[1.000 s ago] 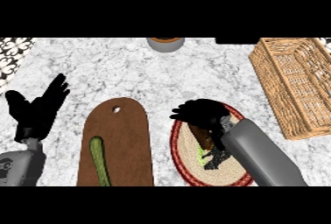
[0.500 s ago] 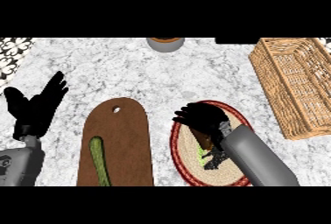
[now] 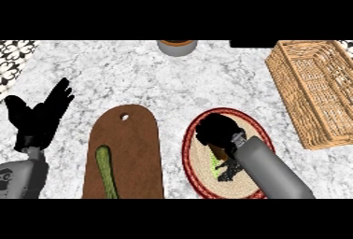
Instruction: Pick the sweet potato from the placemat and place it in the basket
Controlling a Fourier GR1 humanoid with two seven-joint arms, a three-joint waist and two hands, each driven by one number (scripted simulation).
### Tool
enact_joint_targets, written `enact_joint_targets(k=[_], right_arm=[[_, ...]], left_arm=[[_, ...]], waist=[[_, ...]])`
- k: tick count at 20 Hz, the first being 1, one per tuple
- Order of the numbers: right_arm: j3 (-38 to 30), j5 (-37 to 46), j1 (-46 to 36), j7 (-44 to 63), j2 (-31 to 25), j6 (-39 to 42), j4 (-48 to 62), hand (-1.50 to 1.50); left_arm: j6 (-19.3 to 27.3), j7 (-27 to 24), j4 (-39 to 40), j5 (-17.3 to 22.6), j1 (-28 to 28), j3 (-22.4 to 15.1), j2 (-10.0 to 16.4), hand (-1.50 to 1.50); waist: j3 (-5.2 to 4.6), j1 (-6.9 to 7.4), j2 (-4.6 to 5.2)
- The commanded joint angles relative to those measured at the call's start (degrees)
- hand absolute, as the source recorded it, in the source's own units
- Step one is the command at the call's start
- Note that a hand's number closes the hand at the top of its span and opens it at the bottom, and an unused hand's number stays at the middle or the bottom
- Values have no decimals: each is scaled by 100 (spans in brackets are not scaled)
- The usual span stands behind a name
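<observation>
Mostly hidden, the sweet potato (image 3: 221, 152) shows only as a brown sliver on the round woven placemat (image 3: 201, 173), which lies near the front edge of the surface (image 3: 138, 74), right of centre. The right hand (image 3: 215, 130) hangs directly over it and covers most of it; whether that hand has closed on the sweet potato or merely sits above it, I cannot tell. The left hand (image 3: 36, 116) rests open, fingers up, near the left edge. Between the two hands lies a brown cutting board (image 3: 131, 149) with a long green vegetable (image 3: 105, 170) on it. The basket (image 3: 293, 98) stands by the right edge, well apart from the placemat. A sweet potato is likely stiff, fairly dense and dull-skinned rather than slippery, so it should tolerate a plain grasp without bruising; its tapered ends would let it roll or pivot, so taking it across the thick middle seems the safer hold for carrying it to the basket
</observation>
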Motion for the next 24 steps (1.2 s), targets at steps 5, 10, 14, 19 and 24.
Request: enact_joint_targets(k=[5,10,14,19,24], right_arm=[[10,421,206,-241,19,66,19,150],[-2113,-197,-81,2033,741,-245,508,150],[-3298,-588,-219,3239,944,-736,319,150],[-4506,-1311,-643,4788,1057,-1881,91,150],[-4961,-1604,-1504,5773,1062,-3675,-171,150]], left_arm=[[-166,-214,142,17,114,168,54,0],[-17,8,6,-3,-32,182,82,0],[67,18,25,-9,32,198,10,0],[23,-29,-20,19,-42,148,-34,0],[-136,-22,-56,16,-175,-67,-107,0]], waist=[[4,-15,28],[32,-153,90],[80,-476,104],[88,-128,170],[57,492,239]])
